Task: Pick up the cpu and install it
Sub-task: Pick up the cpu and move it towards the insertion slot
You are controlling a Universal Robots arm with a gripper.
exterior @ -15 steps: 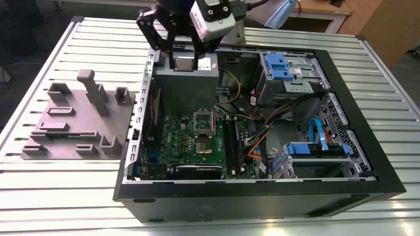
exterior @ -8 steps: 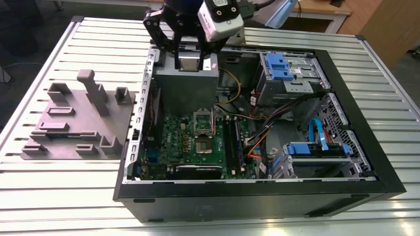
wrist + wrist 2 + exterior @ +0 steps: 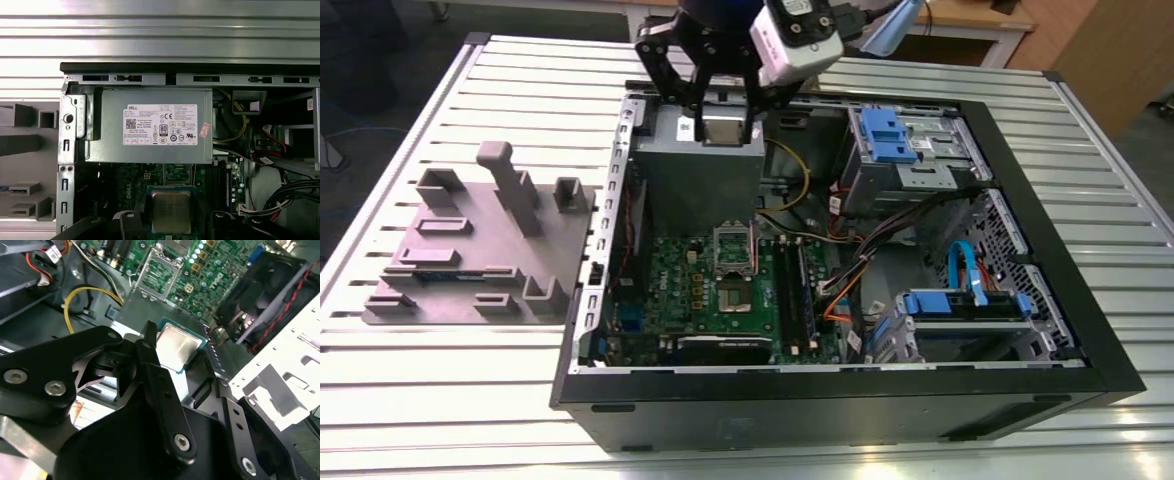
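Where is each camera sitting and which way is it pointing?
Exterior view: off the arm, high, looking down into the open computer case; the gripper shows above it.
First wrist view: on the arm, facing down on the power supply; fingers flank the cpu.
Second wrist view: on the arm, looking along the black fingers toward the motherboard.
Shared: both wrist views show the cpu between the fingers.

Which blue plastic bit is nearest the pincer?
The blue bracket at the far end, level with the pincer; the other blue bracket sits nearer the camera.

The cpu [image 3: 177, 346] hangs over the power supply [image 3: 150, 125] in the case [image 3: 827, 395] (fixture block [image 3: 480, 250] on the exterior view's left).
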